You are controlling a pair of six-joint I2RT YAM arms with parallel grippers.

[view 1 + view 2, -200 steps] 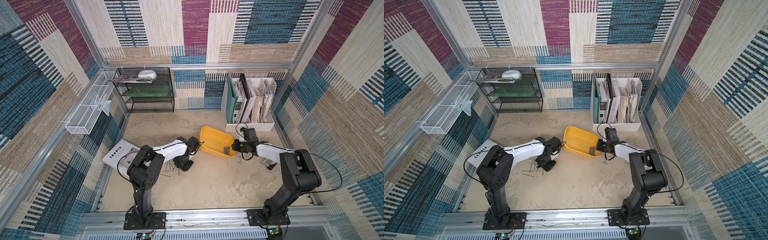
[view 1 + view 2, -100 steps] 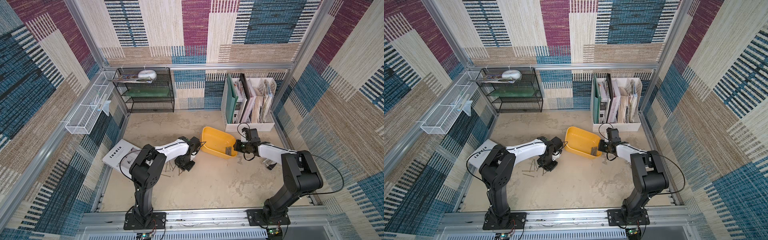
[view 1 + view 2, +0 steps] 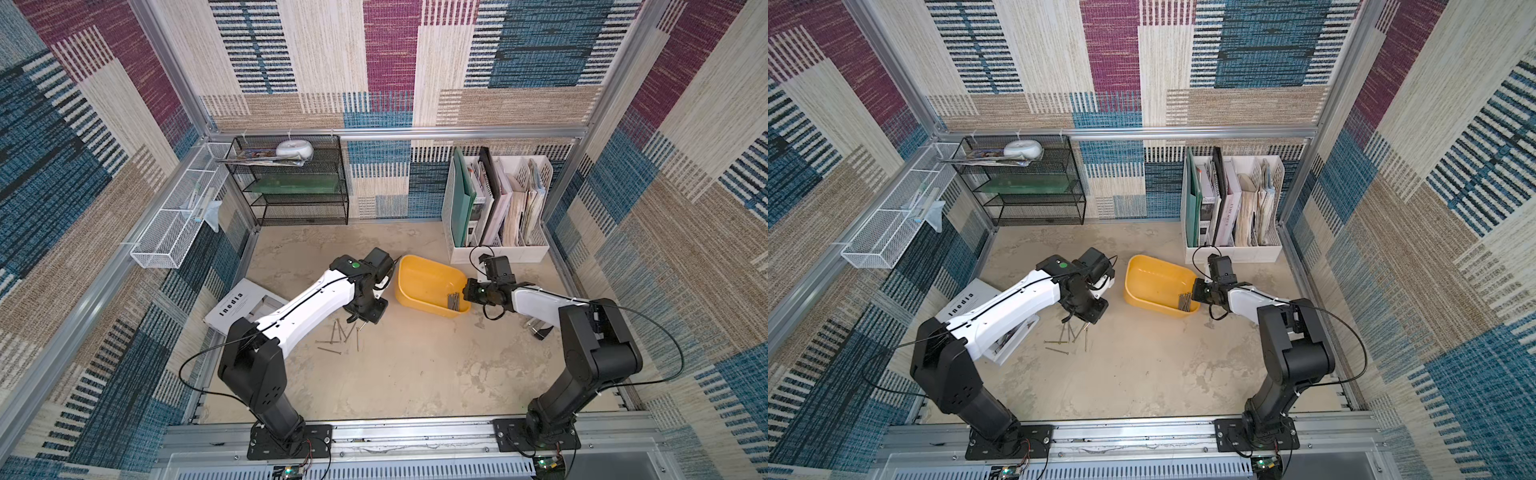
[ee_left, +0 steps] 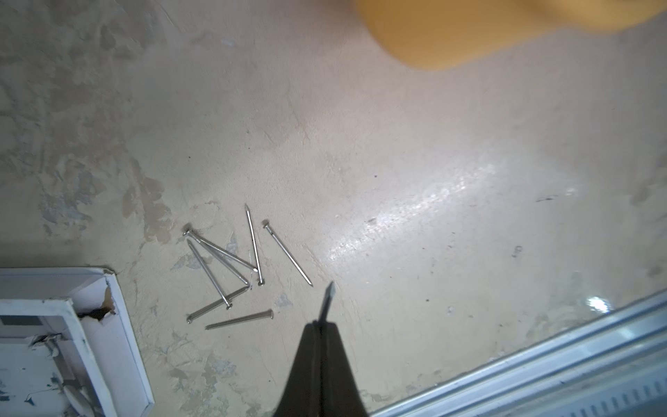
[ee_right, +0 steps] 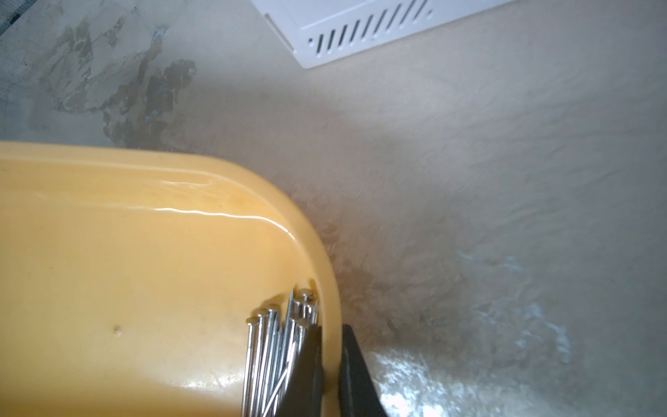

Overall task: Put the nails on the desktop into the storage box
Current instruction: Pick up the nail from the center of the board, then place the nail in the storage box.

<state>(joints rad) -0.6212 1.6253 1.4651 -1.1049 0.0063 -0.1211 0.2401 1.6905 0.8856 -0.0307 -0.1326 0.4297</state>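
Several loose nails lie crossed on the beige desktop. My left gripper hangs just beyond them, shut on one nail whose tip sticks out past the fingertips. The yellow storage box stands right of it. A bundle of nails lies in its right corner. My right gripper is shut on the box's rim, one finger inside and one outside.
A white printed carton lies under the left arm. A white file organiser stands behind the box, with a black mesh shelf at the back left. A white mesh basket hangs on the left wall. A metal rail borders the front.
My left gripper has closed on a nail at the pile and risen with it. The storage box and the right arm stay as they were.
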